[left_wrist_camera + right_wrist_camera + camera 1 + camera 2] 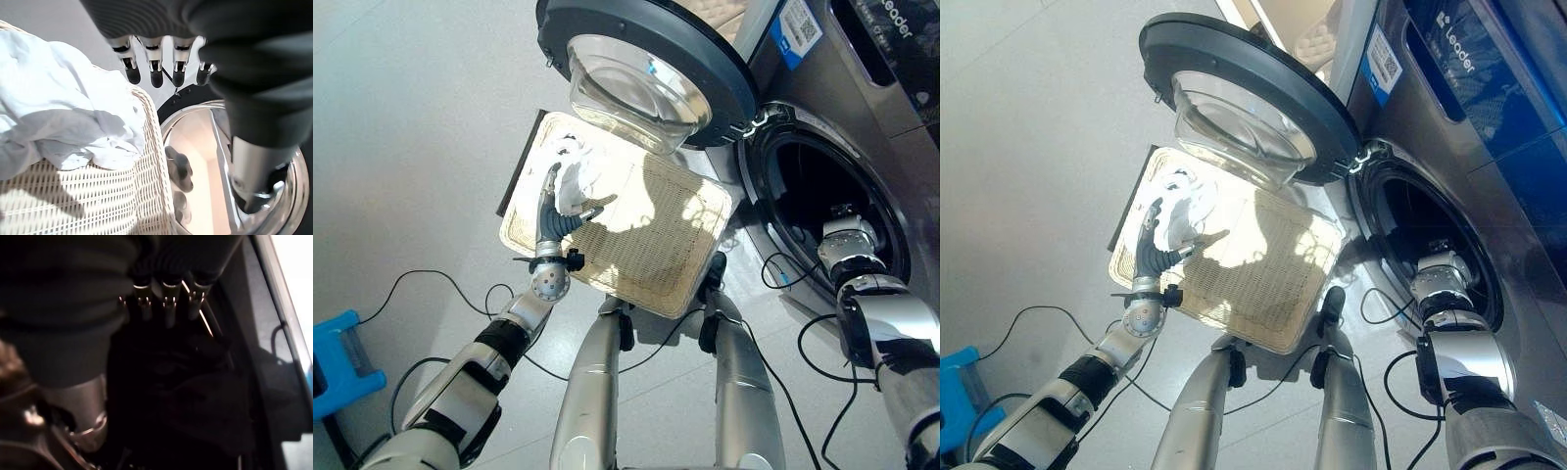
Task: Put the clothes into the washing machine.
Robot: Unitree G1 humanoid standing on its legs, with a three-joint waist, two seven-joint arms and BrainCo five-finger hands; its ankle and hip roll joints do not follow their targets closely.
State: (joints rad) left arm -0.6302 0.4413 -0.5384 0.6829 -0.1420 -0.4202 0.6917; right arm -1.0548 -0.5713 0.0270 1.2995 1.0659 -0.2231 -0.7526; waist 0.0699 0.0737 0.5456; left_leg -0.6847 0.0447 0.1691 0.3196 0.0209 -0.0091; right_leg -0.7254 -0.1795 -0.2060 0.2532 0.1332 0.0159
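A white garment lies bunched in the far left corner of a flat wicker basket on the floor. My left hand hovers over the basket just short of the garment, fingers straight and holding nothing, with the cloth beside them. The washing machine's round door stands swung open above the basket's far edge. My right arm reaches into the dark drum. There the right hand shows straight fingers over what looks like a dark garment inside.
The glass bulge of the open door overhangs the basket's far side. A blue box sits on the grey floor at the left. The machine's grey front fills the right side.
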